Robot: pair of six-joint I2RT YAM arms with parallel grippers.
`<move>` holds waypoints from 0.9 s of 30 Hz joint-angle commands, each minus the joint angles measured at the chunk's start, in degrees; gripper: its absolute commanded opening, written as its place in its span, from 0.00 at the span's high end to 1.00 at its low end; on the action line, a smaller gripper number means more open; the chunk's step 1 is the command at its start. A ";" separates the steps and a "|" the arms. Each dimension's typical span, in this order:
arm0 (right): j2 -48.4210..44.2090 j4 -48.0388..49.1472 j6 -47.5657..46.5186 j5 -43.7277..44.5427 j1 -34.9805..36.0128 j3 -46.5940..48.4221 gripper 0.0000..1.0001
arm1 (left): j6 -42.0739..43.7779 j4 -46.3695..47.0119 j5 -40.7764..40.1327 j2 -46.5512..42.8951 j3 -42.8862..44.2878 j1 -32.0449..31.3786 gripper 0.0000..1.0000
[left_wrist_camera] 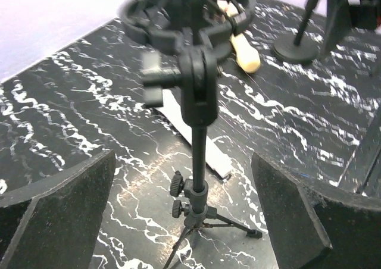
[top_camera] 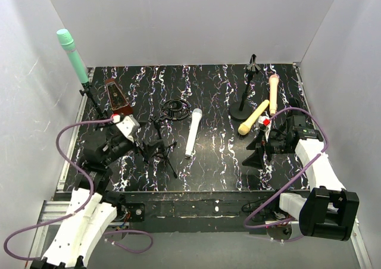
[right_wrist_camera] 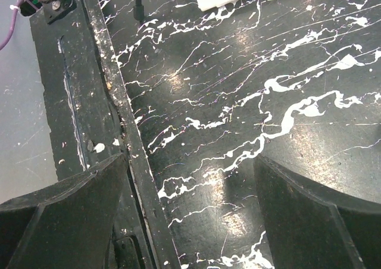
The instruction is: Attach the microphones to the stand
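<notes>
- Top view: the left claw [top_camera: 143,139] is beside the tripod stand [top_camera: 159,145], and the right claw [top_camera: 257,150] is low over the desk [top_camera: 214,96]. The mint green microphone [top_camera: 72,55] sits on a stand at the far left. The white microphone [top_camera: 193,132], yellow microphone [top_camera: 253,117] and peach-pink microphone [top_camera: 273,93] lie on the desk.
- Left wrist view: the left claw [left_wrist_camera: 183,156] is wide open and holds nothing. The tripod stand [left_wrist_camera: 199,132] is between the fingers [left_wrist_camera: 59,215], apart from both. The white microphone [left_wrist_camera: 178,117] lies behind the pole.
- Right wrist view: the right claw [right_wrist_camera: 190,159] is wide open and holds nothing, over the desk [right_wrist_camera: 238,102] at its front edge, which only this view shows closely.
</notes>
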 commanded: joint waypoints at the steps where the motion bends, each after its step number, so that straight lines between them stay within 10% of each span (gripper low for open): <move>1: -0.80 0.01 -0.13 -1.54 -0.82 1.49 0.06 | -9.54 -9.51 -13.50 -3.62 6.94 -0.13 0.02; 15: -3.96 7.46 13.11 -0.76 -2.06 2.37 0.07 | -24.52 -18.49 -7.47 2.61 27.95 -0.04 0.02; 27: -1.42 7.90 30.35 10.57 6.44 11.60 0.13 | -17.84 -20.25 -18.08 -5.02 16.02 -0.13 0.02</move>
